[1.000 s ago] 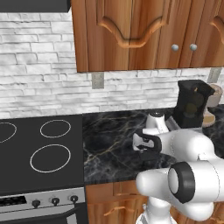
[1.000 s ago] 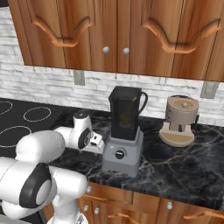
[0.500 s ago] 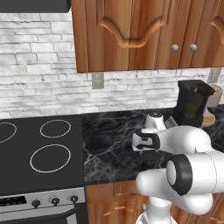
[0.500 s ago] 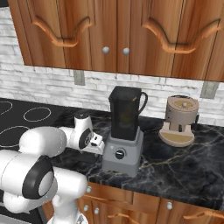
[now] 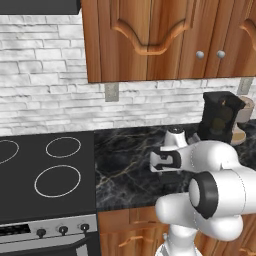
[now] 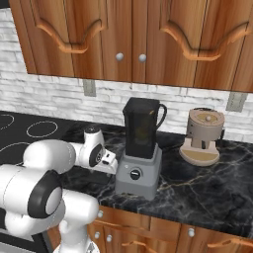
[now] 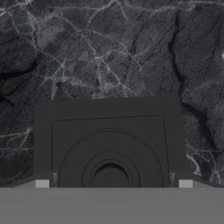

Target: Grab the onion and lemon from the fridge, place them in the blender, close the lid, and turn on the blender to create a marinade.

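The blender (image 6: 139,170) stands on the black marble counter (image 6: 207,183), a grey base with a round knob (image 6: 134,174) under a tall dark jar (image 5: 219,116). Something faintly yellowish shows through the jar; I cannot tell what it is. The onion, the lemon and the fridge are out of view. My gripper (image 7: 113,183) hangs low over the counter just left of the blender and is open. A dark square blender lid (image 7: 109,131) with round rings lies right under it, its side edges at my fingertips (image 7: 42,183). The hand (image 6: 106,158) points down.
A black cooktop (image 5: 45,175) with ring burners lies to the left. A tan coffee grinder (image 6: 202,136) stands right of the blender. Wooden cabinets (image 6: 123,34) hang above a white brick wall. The counter top runs close below my hand.
The hand has barely shifted beside the blender and stays low over the counter. Nothing else has moved.
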